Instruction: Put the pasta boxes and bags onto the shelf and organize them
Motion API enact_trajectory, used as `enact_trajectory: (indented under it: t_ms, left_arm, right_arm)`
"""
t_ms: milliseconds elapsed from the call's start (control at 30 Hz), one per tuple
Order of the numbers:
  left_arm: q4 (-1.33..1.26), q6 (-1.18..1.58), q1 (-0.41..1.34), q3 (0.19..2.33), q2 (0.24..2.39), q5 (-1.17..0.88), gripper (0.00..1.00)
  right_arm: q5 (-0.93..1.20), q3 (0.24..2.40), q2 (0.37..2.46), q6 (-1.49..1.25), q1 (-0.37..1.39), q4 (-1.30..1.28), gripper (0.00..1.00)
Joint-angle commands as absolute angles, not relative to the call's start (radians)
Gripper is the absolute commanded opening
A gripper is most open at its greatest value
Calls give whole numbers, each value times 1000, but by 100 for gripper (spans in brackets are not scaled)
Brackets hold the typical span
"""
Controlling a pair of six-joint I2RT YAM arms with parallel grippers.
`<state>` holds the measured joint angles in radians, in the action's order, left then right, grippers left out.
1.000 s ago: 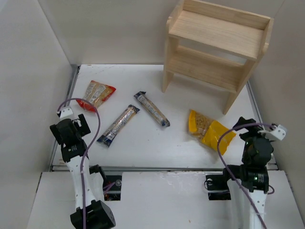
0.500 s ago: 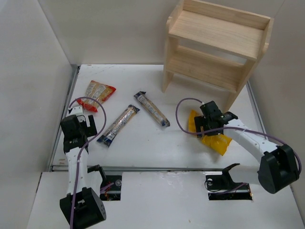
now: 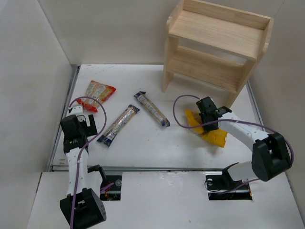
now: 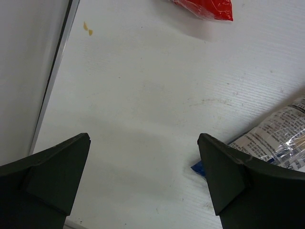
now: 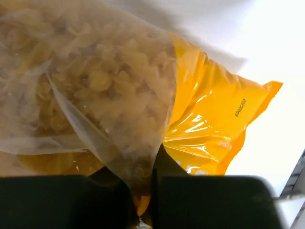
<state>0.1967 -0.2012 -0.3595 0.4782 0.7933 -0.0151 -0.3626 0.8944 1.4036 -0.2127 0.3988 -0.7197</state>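
While no pack sits on the shelf (image 3: 217, 47) yet, three lie flat on the white table (image 3: 143, 148) in front of it and the yellow bag is pinched in the right gripper. Yellow bag (image 3: 217, 138): nearest the shelf, just off its front right leg, under the right gripper (image 5: 143, 202). Judged soft and crinkly, with loose short pasta that will shift and sag. The film is slick, so a pinch on a gathered fold or the seam should hold better than one on the bulging middle. The light weight should suit one arm. The two spaghetti packs (image 3: 118, 125) (image 3: 151, 109) lie mid-table, slanted and apart from each other. They are judged stiff along their length but brittle inside, so each is best taken across its middle to avoid tipping. Red bag (image 3: 96, 94): far left and small, probably limp like the yellow one. View notes: the top camera gives the layout, but the right wrist hides the contact there. The right wrist camera shows the fingers drawn narrow, with clear film and yellow plastic bunched between them. This looks like a pinch on a fold, though how much film is caught is hard to judge at this range. The left wrist camera shows the left gripper (image 4: 143, 139) spread wide over bare table and holding nothing. The end of the nearer spaghetti pack lies just beside its right finger and the red bag's corner is ahead, a closeness the top view does not make plain.
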Motion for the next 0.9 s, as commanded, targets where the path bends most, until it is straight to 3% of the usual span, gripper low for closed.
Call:
enact_trajectory:
  t_ms: [0, 200, 433, 700, 867]
  left_arm:
    - [152, -207, -363, 491, 769, -20, 100]
    - [147, -207, -358, 489, 778, -18, 100]
    - [141, -207, -363, 488, 784, -15, 100]
    - [141, -207, -358, 489, 785, -15, 100]
    - [141, -207, -360, 486, 773, -15, 100]
  right_arm:
    - [-313, 890, 1347, -209, 499, -597, 0]
    - [-342, 1041, 1146, -196, 562, -633, 0]
    - [-428, 1259, 1112, -183, 671, -663, 0]
    - [-643, 2001, 1322, 104, 804, -721, 0]
    - [-722, 2545, 1607, 420, 730, -628, 0]
